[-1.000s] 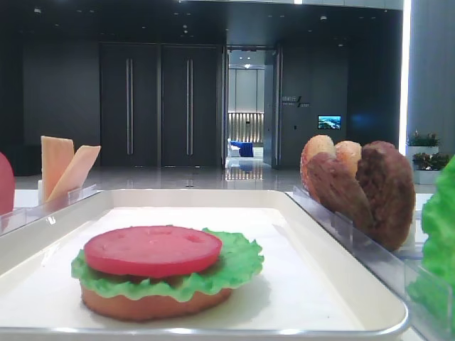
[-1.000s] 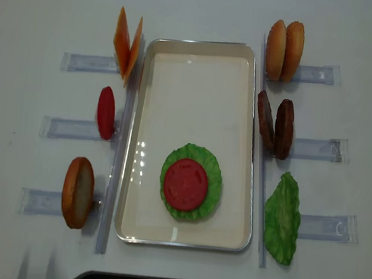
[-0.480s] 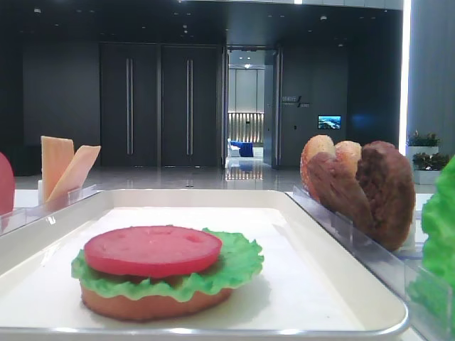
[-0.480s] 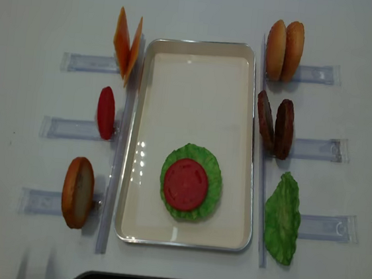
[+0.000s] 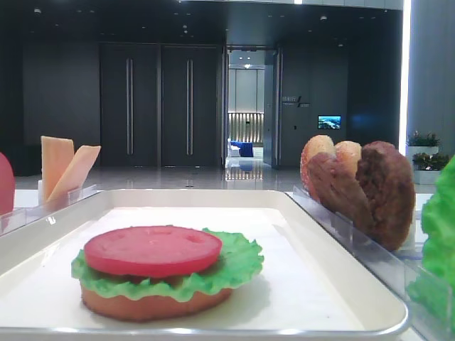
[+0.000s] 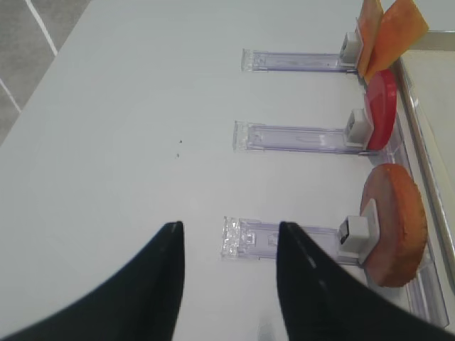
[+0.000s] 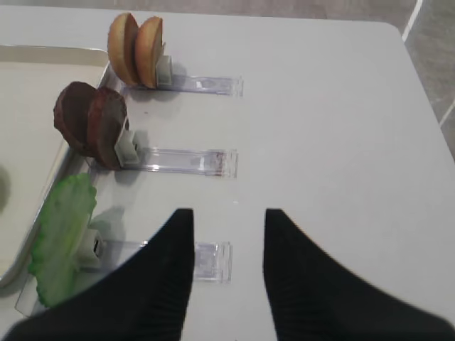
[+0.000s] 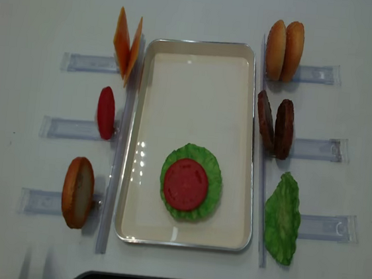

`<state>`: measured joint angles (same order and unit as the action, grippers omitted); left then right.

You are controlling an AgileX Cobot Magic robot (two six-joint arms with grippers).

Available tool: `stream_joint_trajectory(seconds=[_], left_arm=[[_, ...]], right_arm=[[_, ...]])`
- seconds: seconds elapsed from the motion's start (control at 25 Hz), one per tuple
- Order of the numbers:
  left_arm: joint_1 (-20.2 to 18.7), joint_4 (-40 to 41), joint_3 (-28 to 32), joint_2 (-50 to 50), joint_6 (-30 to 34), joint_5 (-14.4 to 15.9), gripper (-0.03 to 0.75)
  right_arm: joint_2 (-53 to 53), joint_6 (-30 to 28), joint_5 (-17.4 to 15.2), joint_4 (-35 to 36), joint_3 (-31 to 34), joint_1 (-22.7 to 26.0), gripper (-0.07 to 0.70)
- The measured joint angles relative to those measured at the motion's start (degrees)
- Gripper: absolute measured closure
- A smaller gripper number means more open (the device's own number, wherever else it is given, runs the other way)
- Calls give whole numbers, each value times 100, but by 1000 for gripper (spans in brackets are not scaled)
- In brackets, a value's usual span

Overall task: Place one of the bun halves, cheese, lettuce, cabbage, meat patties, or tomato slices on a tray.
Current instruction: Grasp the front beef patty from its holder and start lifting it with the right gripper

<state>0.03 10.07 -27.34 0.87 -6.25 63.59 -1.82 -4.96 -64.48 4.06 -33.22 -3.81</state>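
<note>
A large white tray [image 8: 202, 51] with a low rim lies lengthwise at the middle of the table. Near its front end sits a stack: a bun half [image 5: 146, 304] at the bottom, a frilly green lettuce leaf [image 8: 215, 179] on it, and a red tomato slice [image 8: 185, 184] on top. Left of the tray, standing on edge, are two cheese slices [image 8: 126, 42], another tomato slice [image 8: 105, 112] and a bun half [image 8: 77, 192]. Right of it stand two bun halves [image 8: 284, 50], two dark brown meat patties [image 8: 275, 125] and a second lettuce leaf [image 8: 282, 219].
</note>
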Motion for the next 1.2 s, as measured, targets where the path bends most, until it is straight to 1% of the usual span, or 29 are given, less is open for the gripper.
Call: stream_joint_trajectory(seconds=[0.24, 0.48, 0.68, 0.92, 1.08, 1.2], left_arm=[[0, 0, 0, 0, 0, 0, 392], [0, 0, 0, 0, 0, 0, 421], [0, 0, 0, 0, 0, 0, 429], [0, 0, 0, 0, 0, 0, 429], [0, 0, 0, 0, 0, 0, 429], [0, 0, 0, 0, 1, 0, 429]], right_arm=[[-862, 0, 7, 7, -573, 0, 397], [-1982, 0, 8, 22, -1087, 0, 397], [-2974, 0, -44, 259, -1432, 0, 397], [-3973, 0, -220, 384, -1528, 0, 397], [-4683, 0, -225, 422, -1532, 0, 393], [-5017, 0, -213, 427, -1532, 0, 391]])
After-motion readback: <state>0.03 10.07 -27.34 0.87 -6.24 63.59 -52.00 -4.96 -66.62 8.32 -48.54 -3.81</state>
